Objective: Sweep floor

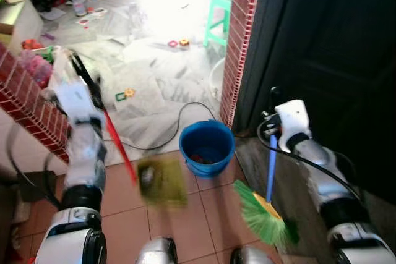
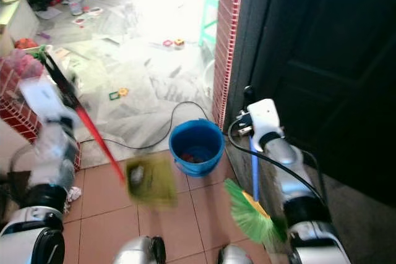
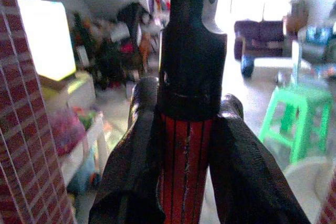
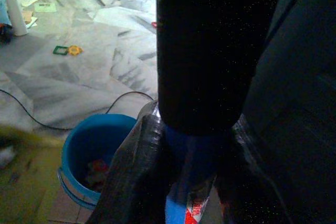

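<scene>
— Floor (image 1: 204, 214) first: how much of it have we swept?

— Not much, we think. Bits lie on the pale floor far off, like the small toys (image 1: 178, 42) and the green and yellow ones (image 1: 124, 94). Some trash sits in the blue bucket (image 1: 206, 146), just in front of us by the brick post (image 1: 240, 41).

— What are we holding?

— Our left gripper (image 3: 184, 145) is closed tight on the red handle (image 1: 119, 146) of the dustpan (image 1: 162, 180). The pan hangs low over the near tiles, left of the bucket. It looks blurry, so it may be moving.

— And the other one?

— Our right gripper (image 4: 191, 166) is closed around the blue stick of the broom (image 1: 265, 214). Its green bristles are down by the floor, near us on the right, next to the dark door (image 1: 328, 47).

— What is left?

— Most of it, we guess. A black cord (image 1: 179, 115) lies across the floor past the bucket, and the broom could catch on it.
</scene>
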